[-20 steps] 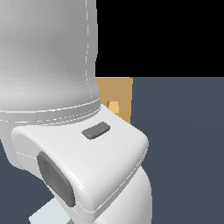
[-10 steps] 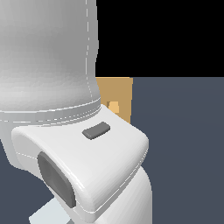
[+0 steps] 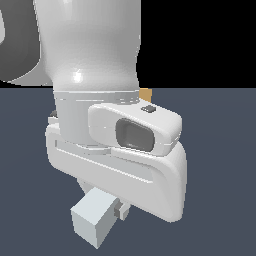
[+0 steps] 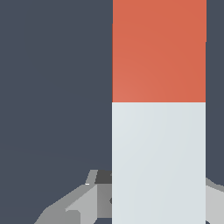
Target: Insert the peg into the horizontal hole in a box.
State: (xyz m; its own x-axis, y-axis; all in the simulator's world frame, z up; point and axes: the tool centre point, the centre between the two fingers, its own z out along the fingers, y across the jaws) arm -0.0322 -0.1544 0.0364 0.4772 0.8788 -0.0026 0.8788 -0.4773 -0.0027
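- Peg (image 4: 159,113) is filling the middle of the wrist view, its pale grey length running down between the end effector's (image 4: 159,197) grey parts and its red-orange end lying farther from the camera.
- The end effector is sitting with its grey parts flanking the pale section on both sides, so it is probably gripping or about to grip there; whether the fingers are actually pressing on the bar I cannot tell, since the bar is hiding the contact faces.
- Taking it by the pale part would be leaving the red end free to lead into the opening, which looks like the reason for this placement.
- In the exterior view the peg's pale end (image 3: 93,220) is showing as a blocky tip poking out beneath the arm, low over the dark surface (image 3: 220,150).
- The box (image 3: 146,93) is showing only as a small tan corner behind the arm, well apart from the peg; the hole is being hidden by the arm.
- Judging by this, insertion is not yet beginning: the bar needs carrying toward the box and lining up with its face first.
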